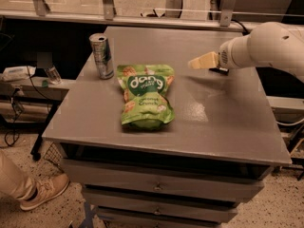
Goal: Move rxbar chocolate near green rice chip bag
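Green rice chip bag (145, 96): desk (223, 118) centre, long axis running top-to-bottom of frame. Hand (202, 61): upper right, pointing left; grip state cannot be told.

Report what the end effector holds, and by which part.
Nothing. The end effector hangs above the table, right of the green rice chip bag; a dark shape sits under it.
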Controlling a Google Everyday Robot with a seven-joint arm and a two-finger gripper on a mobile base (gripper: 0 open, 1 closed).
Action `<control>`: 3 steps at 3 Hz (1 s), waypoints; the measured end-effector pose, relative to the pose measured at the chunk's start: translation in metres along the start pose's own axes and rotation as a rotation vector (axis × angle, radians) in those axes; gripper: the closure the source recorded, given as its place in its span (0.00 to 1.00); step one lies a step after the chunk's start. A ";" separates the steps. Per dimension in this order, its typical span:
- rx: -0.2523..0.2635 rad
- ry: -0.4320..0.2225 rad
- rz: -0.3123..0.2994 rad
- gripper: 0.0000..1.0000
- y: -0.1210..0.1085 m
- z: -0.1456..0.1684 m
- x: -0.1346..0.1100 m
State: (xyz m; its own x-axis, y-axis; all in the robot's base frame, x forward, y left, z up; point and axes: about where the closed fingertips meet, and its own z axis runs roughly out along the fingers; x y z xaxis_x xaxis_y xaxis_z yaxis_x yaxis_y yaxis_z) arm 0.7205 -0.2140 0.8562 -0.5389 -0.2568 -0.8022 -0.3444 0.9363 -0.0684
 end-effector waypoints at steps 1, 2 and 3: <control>0.071 0.000 0.060 0.00 -0.021 0.006 0.005; 0.110 0.009 0.103 0.00 -0.035 0.014 0.011; 0.104 0.027 0.123 0.18 -0.034 0.026 0.017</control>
State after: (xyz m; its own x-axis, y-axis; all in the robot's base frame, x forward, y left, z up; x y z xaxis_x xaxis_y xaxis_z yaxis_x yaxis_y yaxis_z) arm 0.7431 -0.2443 0.8291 -0.5934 -0.1435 -0.7920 -0.1933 0.9806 -0.0328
